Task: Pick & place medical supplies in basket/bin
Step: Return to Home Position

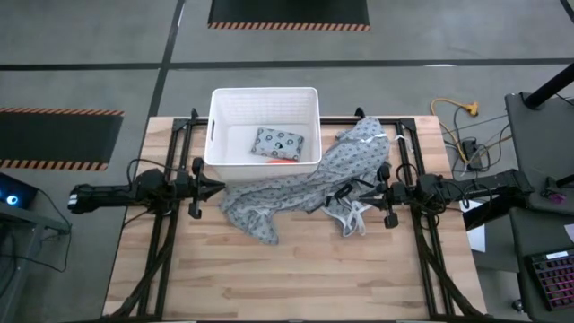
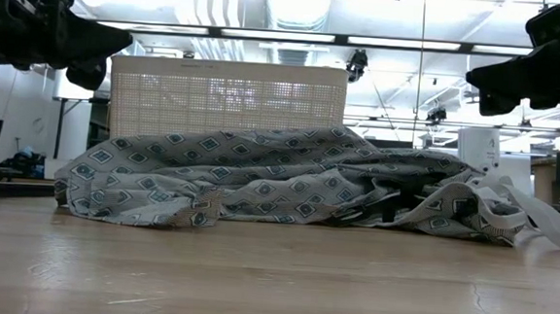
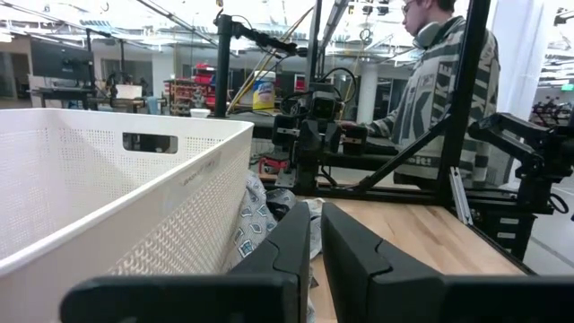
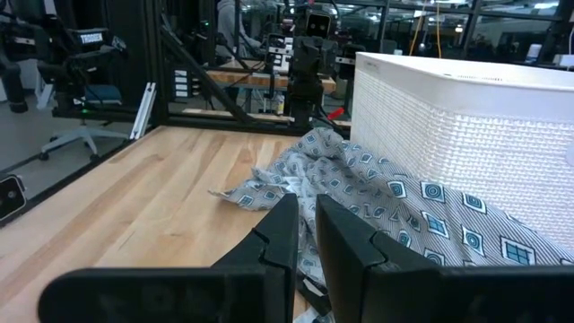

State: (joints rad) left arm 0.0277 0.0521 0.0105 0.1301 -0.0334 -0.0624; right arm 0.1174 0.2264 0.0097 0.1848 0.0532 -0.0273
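Observation:
The white bin stands at the table's far edge. Inside it lie the pale grey-blue dotted packet and an orange item by the near wall. No white cylinder or disc shows. The grey patterned gown is spread on the table against the bin's near and right sides, with its white ties trailing out. My left gripper hovers shut at the gown's left edge, just near of the bin. My right gripper hovers shut over the gown's right part. Both are raised above the cloth.
Bare wood covers the table's near half. A person stands beyond the table's right side. Cables and a yellow cord lie off the far right corner, and a keyboard sits at the right.

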